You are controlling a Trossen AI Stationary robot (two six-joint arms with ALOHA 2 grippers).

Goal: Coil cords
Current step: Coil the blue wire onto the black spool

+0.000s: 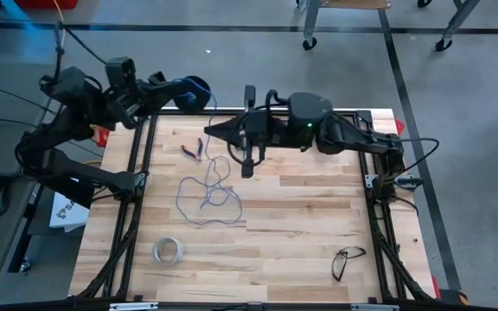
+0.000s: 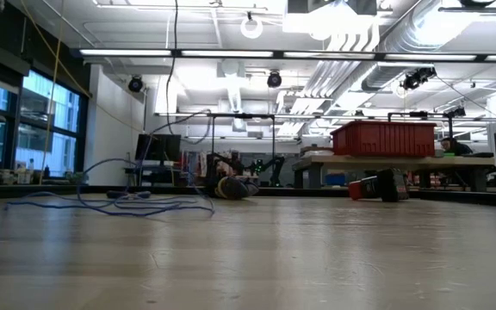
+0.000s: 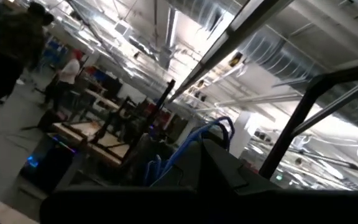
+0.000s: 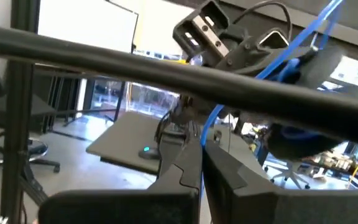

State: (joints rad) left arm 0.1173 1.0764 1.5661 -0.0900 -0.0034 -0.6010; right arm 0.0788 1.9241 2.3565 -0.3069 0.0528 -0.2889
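Note:
The thin bluish wire lies as a loose tangle (image 1: 206,194) on the wooden table, also seen in the low view (image 2: 110,204). One strand rises from it toward the far left. The small dark blue spool (image 1: 195,92) is held off the table's far left corner at my left gripper (image 1: 173,93). It shows in the right wrist view as a dark round body (image 4: 303,134). My right gripper (image 1: 207,130) points toward the table's left just near of the spool and is shut on the wire (image 4: 211,124). My left gripper holds the spool (image 1: 188,92) at its left side, coming level from the table's left. The spool is lifted clear of the table. The fingers' place on it is hidden by the gripper body. My right gripper pinches a single strand of wire (image 4: 202,149) between its two fingertips, coming level from the table's right. The strand runs up from the fingers to the spool and down to the tangle on the table.
Red-handled pliers (image 1: 193,149) lie just near of my right gripper. A whitish tape ring (image 1: 169,250) lies at the near left and a pair of glasses (image 1: 347,259) at the near right. A black frame rail (image 1: 132,173) runs along the table's left edge.

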